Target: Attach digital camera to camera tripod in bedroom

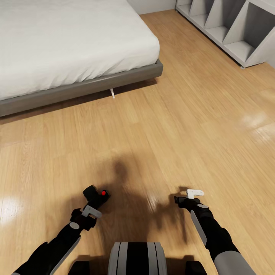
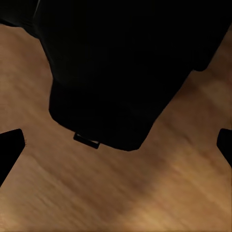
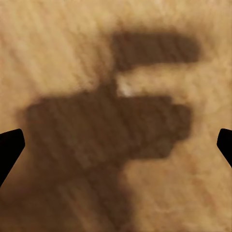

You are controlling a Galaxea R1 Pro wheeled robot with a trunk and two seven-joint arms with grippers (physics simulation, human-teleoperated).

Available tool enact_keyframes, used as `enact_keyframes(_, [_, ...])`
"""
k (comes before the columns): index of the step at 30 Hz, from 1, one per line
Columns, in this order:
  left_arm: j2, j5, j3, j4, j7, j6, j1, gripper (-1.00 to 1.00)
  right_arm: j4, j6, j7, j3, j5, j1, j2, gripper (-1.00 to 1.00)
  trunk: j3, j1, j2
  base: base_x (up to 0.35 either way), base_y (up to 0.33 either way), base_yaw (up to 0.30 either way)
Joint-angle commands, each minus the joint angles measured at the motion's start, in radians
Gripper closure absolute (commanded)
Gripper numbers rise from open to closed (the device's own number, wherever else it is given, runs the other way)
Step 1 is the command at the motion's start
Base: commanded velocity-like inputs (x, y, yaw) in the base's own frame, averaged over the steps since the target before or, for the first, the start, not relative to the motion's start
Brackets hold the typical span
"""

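From the head view I find the digital camera (image 1: 96,195) just ahead of my open left gripper (image 1: 93,199), low at the left of the picture, above the light wood plank floor (image 1: 160,126). The red round spot (image 1: 103,193) on its top is visible. In the left wrist view the camera (image 2: 121,72) is a large black mass just ahead of the lens, and the two dark fingertips (image 2: 9,147) show at the picture's edges. I record this gripper as spread open, not gripping the camera, judging by how wide apart the fingertips stand in the left wrist view.

My right gripper (image 1: 182,200) hangs over bare floor at the lower right of the head view, well apart from the left one, with a white fitting (image 1: 194,193) on its wrist. In the right wrist view its fingertips (image 3: 9,147) stand wide at both edges with nothing between them, over the floor (image 3: 63,48) and the arm's own shadow (image 3: 106,130). I record it as spread and empty.

Ahead to the left is the grey-framed low bed (image 1: 88,86) with a white mattress (image 1: 65,38). A grey open shelf unit (image 1: 229,30) stands at the upper right. The robot's shadow (image 1: 126,191) lies on the planks between the arms
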Motion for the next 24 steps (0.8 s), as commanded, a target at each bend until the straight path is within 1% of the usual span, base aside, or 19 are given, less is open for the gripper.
enact_keyframes(1, [0.003,0.01,-0.005,-0.001,0.009,0.003,-0.001,-1.0,-0.002,0.005,-0.006,0.001,-0.008,0.0,0.0,-1.0,-0.001,0.0,0.0,0.0,0.0,0.0])
enact_keyframes(6, [0.017,0.009,-0.005,0.003,0.009,-0.021,-0.001,-1.0,-0.002,0.005,-0.006,0.002,-0.008,0.0,0.0,-1.0,-0.001,0.0,0.0,0.0,0.0,0.0])
enact_keyframes(7, [0.032,0.011,-0.005,0.007,0.008,-0.064,-0.001,-1.0,-0.002,0.005,-0.006,0.002,-0.008,0.0,0.0,-1.0,-0.001,0.0,0.0,0.0,0.0,0.0])
enact_keyframes(11, [0.05,0.011,-0.005,0.03,0.008,-0.131,-0.001,-1.0,-0.002,0.005,-0.007,0.002,-0.008,0.0,0.0,-1.0,-0.001,0.0,0.0,0.0,0.0,0.0])
enact_keyframes(17, [0.063,0.008,-0.005,0.064,-0.008,-0.183,-0.001,-1.0,-0.001,0.004,-0.008,0.002,-0.008,0.0,0.0,-1.0,-0.001,0.0,0.0,0.0,0.0,0.0])
enact_keyframes(24, [0.069,0.006,-0.005,0.079,-0.065,-0.226,-0.001,-1.0,0.0,0.004,-0.009,0.002,-0.009,0.0,0.001,-1.0,-0.001,0.0,0.0,0.0,0.0,0.0])
